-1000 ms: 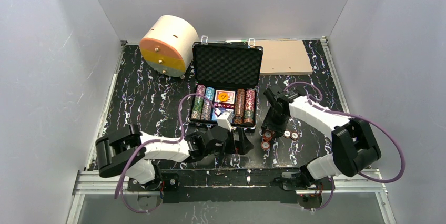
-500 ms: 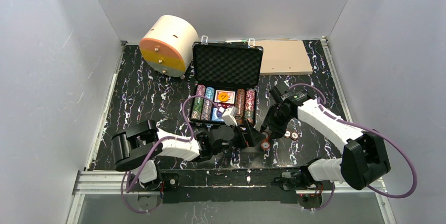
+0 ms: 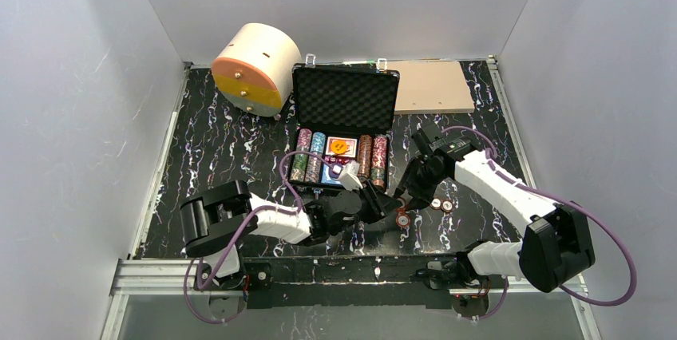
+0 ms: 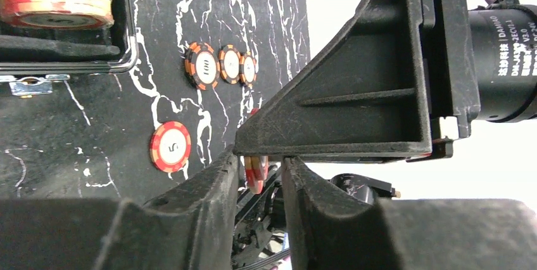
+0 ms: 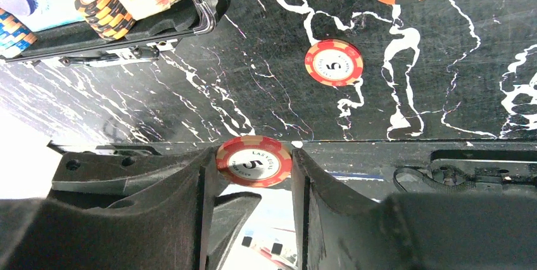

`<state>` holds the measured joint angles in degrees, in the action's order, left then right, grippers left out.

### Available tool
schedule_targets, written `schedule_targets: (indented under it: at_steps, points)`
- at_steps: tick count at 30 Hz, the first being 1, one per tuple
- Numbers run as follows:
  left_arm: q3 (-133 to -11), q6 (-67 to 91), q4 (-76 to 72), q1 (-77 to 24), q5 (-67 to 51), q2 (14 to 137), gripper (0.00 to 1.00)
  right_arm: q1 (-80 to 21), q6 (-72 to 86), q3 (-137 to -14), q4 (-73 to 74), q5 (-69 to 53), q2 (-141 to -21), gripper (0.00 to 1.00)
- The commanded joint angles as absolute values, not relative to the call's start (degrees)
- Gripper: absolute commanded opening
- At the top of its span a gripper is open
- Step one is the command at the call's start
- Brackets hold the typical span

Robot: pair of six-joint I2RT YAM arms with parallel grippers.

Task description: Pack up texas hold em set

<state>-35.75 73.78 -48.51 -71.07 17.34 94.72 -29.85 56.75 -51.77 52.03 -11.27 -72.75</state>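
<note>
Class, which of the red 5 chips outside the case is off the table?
The red chip pinched in the right gripper; the other red chip lies flat on the table.

Plain pale grey walls (image 3: pixel 72 116) enclose a black white-veined marble-patterned tabletop (image 3: pixel 223 156), with an aluminium frame rail (image 3: pixel 351 290) at 6 o'clock.

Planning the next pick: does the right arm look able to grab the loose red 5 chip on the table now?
Probably not yet: the right gripper grips a second red chip, though the loose chip lies uncovered nearby.
</note>
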Motion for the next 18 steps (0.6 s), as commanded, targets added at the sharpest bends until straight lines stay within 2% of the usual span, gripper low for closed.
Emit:
schedule_targets:
  at_steps: [1, 6, 9, 14, 16, 18]
  points:
    - [-38.0, 74.8, -49.3, -71.2, 21.7, 95.5, 0.25, -29.7, 56.6, -52.6, 53.0, -13.8, -71.2, 0.34]
    - [-39.4, 73.7, -49.3, -71.3, 20.1, 96.4, 0.01, -29.4, 55.9, -52.2, 53.2, -13.5, -71.1, 0.34]
    - [-38.9, 72.7, -48.7, -71.3, 20.9, 95.5, 0.0, -29.3, 57.0, -51.4, 50.9, -13.3, -69.2, 0.37]
    - [-37.6, 68.9, -48.6, -71.3, 18.8, 93.4, 0.0, -27.2, 55.1, -53.9, 53.2, -12.2, -69.4, 0.62]
    - [-37.3, 65.9, -45.7, -71.3, 17.7, 90.9, 0.0, -26.2, 54.9, -54.8, 53.2, -9.3, -67.6, 0.77]
    - [-37.0, 64.7, -40.9, -71.1, 17.8, 88.3, 0.0, -23.9, 52.7, -55.3, 52.1, -9.3, -66.5, 0.82]
